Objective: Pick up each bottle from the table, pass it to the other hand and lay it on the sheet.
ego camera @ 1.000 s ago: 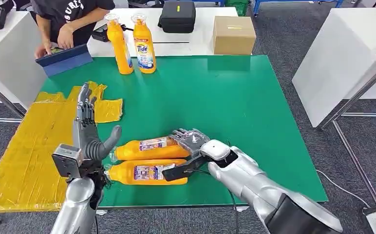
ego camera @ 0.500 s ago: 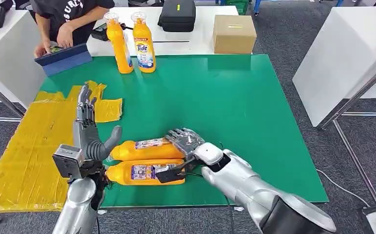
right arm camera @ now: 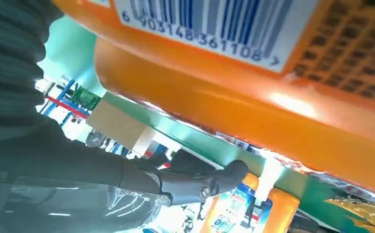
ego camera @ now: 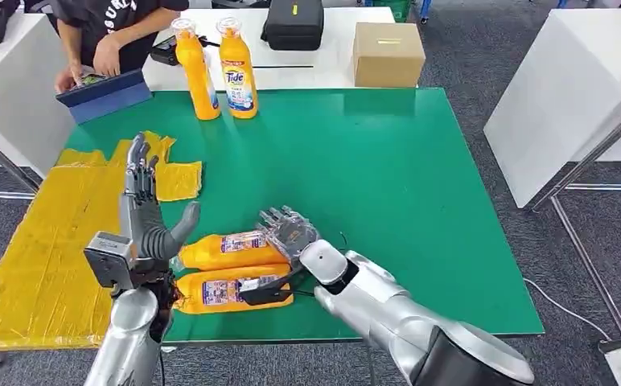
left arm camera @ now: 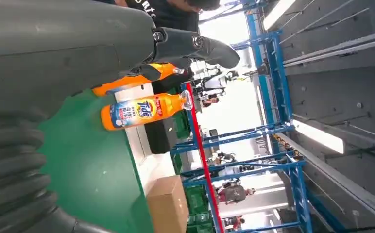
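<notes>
From the head view, my right hand [ego camera: 287,233] is open at the far one of two glossy orange bottles [ego camera: 231,251] lying side by side near the green table's [ego camera: 372,177] front edge, while my left hand [ego camera: 148,217] stands upright, fingers spread and holding nothing, over the crinkled yellow sheet [ego camera: 42,241]. Two upright bottles [ego camera: 239,68], a cardboard box [ego camera: 388,52], a black case [ego camera: 294,26] and a person [ego camera: 114,32] lie beyond. My left wrist view shows the upright bottles [left arm camera: 142,110] past my dark fingers [left arm camera: 195,46]; my right wrist view shows smooth orange plastic with a barcode label [right arm camera: 214,29].

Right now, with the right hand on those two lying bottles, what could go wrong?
The two lying bottles touch side by side, so as the right hand grips one, it may drag or roll the other. Both lie close to the table's near edge; the nearer one could get nudged off. The left hand hangs open beside their caps, so a poor grip may spoil the handover.
</notes>
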